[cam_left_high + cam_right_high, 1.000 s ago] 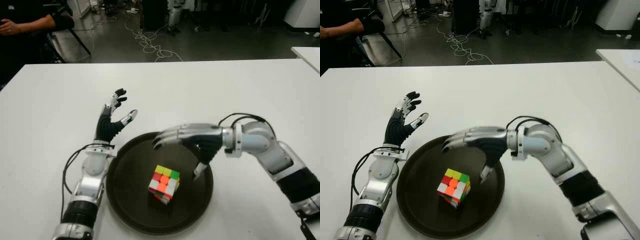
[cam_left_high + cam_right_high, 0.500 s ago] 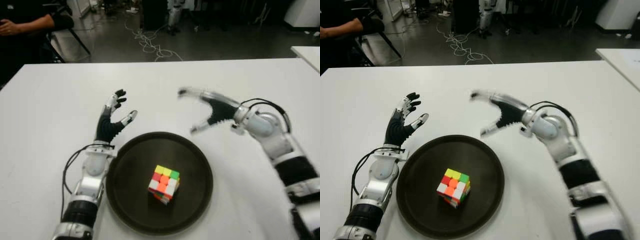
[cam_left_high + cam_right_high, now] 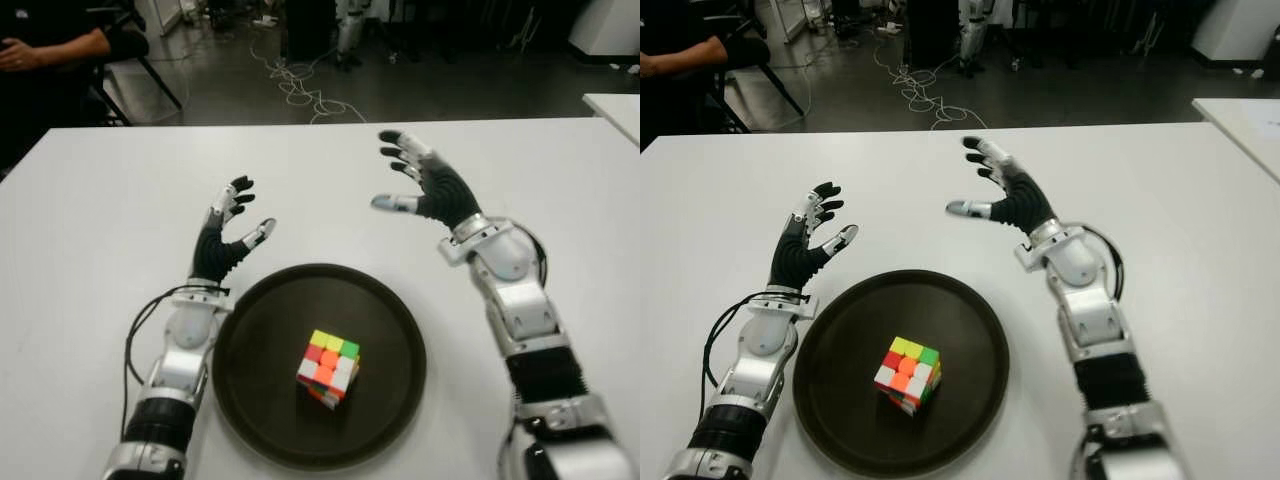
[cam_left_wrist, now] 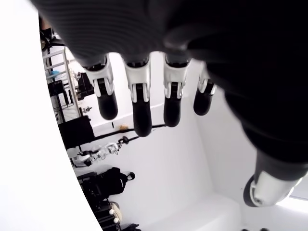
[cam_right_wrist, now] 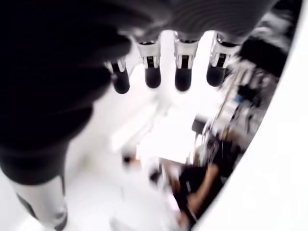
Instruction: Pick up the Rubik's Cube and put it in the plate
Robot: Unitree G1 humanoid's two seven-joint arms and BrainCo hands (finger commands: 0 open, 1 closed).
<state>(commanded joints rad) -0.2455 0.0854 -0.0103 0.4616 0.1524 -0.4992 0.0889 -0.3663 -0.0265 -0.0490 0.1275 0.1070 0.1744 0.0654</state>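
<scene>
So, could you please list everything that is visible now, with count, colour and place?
Rubik's Cube: one, multicoloured, in the plate.
Plate: one, dark, round, on the table between the two arms.
Table: one, white, under everything.
Second table: one, white, far right edge.
Cables: a tangle, pale, on the floor behind.
Person: one, dark sleeve, seated far left.
Left hand: black and silver, open, left of the plate.
Right hand: black and silver, open, beyond the plate's right side.
</scene>
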